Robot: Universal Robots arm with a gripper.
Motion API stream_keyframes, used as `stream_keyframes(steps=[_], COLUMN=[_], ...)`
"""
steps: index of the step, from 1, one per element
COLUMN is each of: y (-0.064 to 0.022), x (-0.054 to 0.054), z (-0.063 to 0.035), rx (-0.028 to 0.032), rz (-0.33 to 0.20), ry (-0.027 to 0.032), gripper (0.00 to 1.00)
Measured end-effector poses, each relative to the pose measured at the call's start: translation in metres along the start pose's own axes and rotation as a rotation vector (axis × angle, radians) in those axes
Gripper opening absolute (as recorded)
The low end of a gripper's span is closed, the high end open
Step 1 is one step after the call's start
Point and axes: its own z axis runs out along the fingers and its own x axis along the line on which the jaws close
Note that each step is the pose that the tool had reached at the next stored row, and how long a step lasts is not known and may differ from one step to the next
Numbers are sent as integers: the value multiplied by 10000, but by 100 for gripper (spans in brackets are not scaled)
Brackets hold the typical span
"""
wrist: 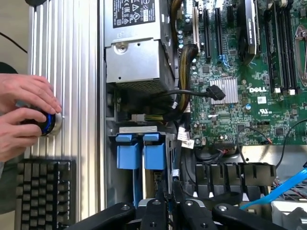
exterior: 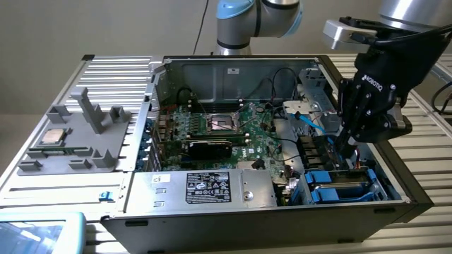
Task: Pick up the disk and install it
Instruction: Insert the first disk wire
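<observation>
The disk (wrist: 142, 152) is seen edge-on in the drive bay at the corner of the open computer case (exterior: 395, 209), its blue carrier rails upward. The pincer (exterior: 344, 150) is lowered just above it, fingers drawn narrow, something thin gripped.

So the table (exterior: 437, 153) is this ribbed aluminium slat thing. Sitting on it: the opened computer case (exterior: 247, 222), a grey holder with computer parts in it beside it, and a black keyboard (wrist: 43, 191).
</observation>
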Motion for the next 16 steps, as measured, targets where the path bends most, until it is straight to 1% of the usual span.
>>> stream_keyframes(steps=[1,4,7,8,9,11,12,13,14,16], y=[-3,-12,-21,-24,-27,-31,-32,-34,-36,-38], x=[21,78,133,151,169,195,211,232,249,267], z=[17,74,129,145,157,178,186,194,200,208], rx=[-3,-9,-16,-18,-22,-31,-38,-46,-51,-58], rz=[-3,-10,-21,-26,-33,-50,-62,-77,-89,-102], ry=[-36,-118,-233,-281,-346,-515,-628,-770,-875,-999], gripper=[16,16,16,16,16,16,16,16,16,16])
